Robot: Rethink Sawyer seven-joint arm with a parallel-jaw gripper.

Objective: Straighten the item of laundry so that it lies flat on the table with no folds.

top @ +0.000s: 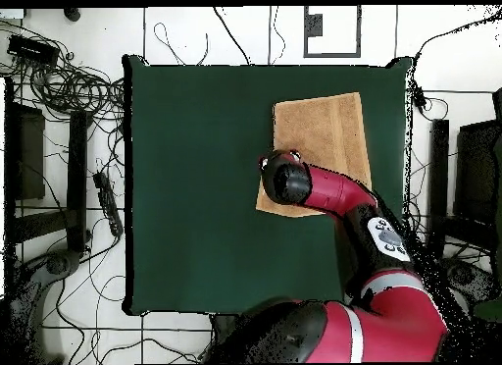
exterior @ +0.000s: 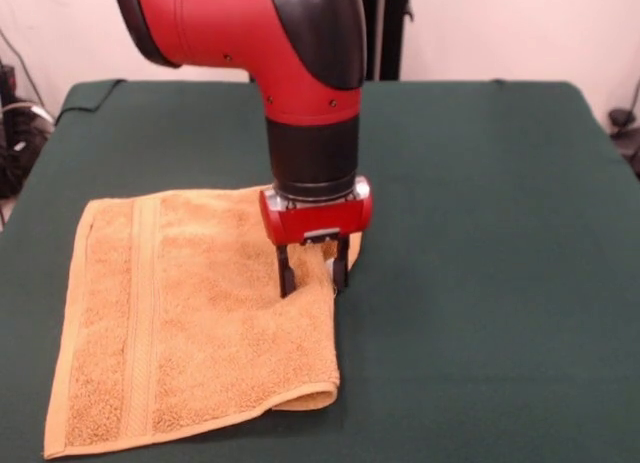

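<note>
The gripper (exterior: 313, 276) is seen lowered onto the towel's (exterior: 190, 323) right-hand edge in the front view, its two dark fingers (exterior: 286, 274) standing wide apart with a raised ridge of terry between them; the jaws are judged to be open around that ridge of the towel, though any contact is small and partly shadowed; the towel is spread on the table (exterior: 480, 233) towards the front view's left and near side, with its banded border running along its left flank; beside the gripper the right margin appears doubled over on itself, a rolled lip showing at the near right corner of the towel; the fold is therefore judged to open away from the towel's middle, towards the bare green cloth on the gripper's right in the front view; ample open table is seen on that side, so a sideways pull should not be cramped; in the overhead view the towel (top: 328, 130) is seen close to one table edge (top: 406, 135), with the arm (top: 324, 189) covering its corner, so the spare room there cannot be told.
</note>
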